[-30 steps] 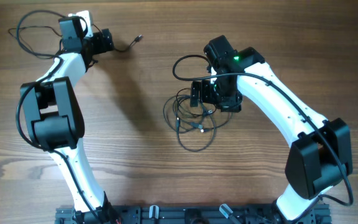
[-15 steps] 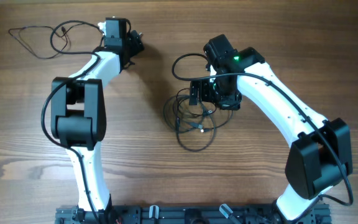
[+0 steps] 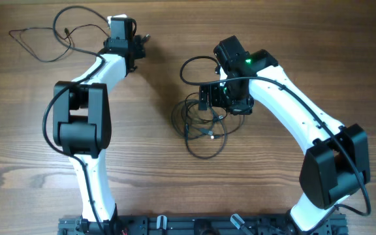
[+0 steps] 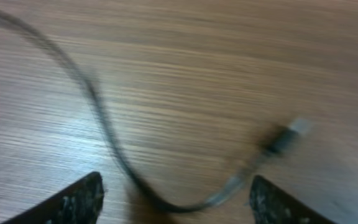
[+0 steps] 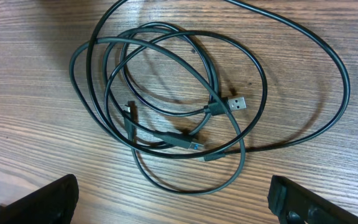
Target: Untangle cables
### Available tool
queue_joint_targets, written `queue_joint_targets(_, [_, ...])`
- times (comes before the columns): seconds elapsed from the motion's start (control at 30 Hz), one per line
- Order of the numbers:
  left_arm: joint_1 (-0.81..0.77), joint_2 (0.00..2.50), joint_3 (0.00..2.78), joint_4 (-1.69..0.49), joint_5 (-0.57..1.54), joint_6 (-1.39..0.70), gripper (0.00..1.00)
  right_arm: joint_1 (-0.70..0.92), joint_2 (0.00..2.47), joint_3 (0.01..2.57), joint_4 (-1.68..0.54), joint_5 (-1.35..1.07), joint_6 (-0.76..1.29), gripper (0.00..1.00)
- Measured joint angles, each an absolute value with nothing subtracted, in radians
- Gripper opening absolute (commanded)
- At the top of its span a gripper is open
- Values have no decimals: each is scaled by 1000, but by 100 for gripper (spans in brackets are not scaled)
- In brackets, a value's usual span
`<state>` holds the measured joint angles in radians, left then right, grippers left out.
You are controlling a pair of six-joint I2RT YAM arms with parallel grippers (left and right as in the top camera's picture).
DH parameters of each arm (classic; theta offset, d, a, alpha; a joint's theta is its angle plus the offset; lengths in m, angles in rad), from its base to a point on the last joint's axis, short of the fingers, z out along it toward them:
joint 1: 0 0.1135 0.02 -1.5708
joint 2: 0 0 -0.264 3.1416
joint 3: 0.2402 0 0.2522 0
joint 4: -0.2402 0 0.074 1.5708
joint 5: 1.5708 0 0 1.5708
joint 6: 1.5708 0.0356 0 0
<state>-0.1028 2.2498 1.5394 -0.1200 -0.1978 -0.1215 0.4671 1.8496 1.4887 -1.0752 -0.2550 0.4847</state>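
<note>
Robotics lab, wood-grain table (image 3: 18, 130), black mounting rail (image 3: 175, 226)

A: Both arms are showing white link shells with black joint housings: left arm (image 3: 106, 65), right arm (image 3: 286, 104).
B: A green light (image 3: 247, 62) is glowing on the right one. A thick black cable (image 3: 46, 121) is looping along each arm. The left fingertips (image 4: 82, 199) are looking black and scuffed.

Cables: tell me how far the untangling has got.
Done: one cable lies pulled out along the far left of the table, apart from the rest. In hand: the left tool hangs open over that cable's plug end, with no clear grip on it. The right tool hovers open above the tangle. Left: the tangle itself, several cords looped through each other in one coil, none separated yet.
</note>
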Motion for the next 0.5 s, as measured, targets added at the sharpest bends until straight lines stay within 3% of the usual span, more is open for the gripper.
queue_joint_targets(0.1, [-105, 2228, 1540, -160, -34, -35, 79, 467, 1850, 1489, -1076, -255, 485, 100])
queue_joint_targets(0.23, [-105, 2229, 1540, -148, 29, 93, 74, 467, 1850, 1489, -1076, -255, 485, 100])
queue_joint_targets(0.37, [-104, 2269, 1540, -93, 22, 205, 56, 467, 1850, 1489, -1097, -255, 485, 100])
queue_joint_targets(0.43, [-100, 2291, 1540, -78, 20, 221, 56, 467, 1850, 1489, -1101, -255, 485, 100])
queue_joint_targets(0.5, [-83, 2299, 1540, -60, 27, 228, 48, 467, 1850, 1489, -1103, -255, 485, 100])
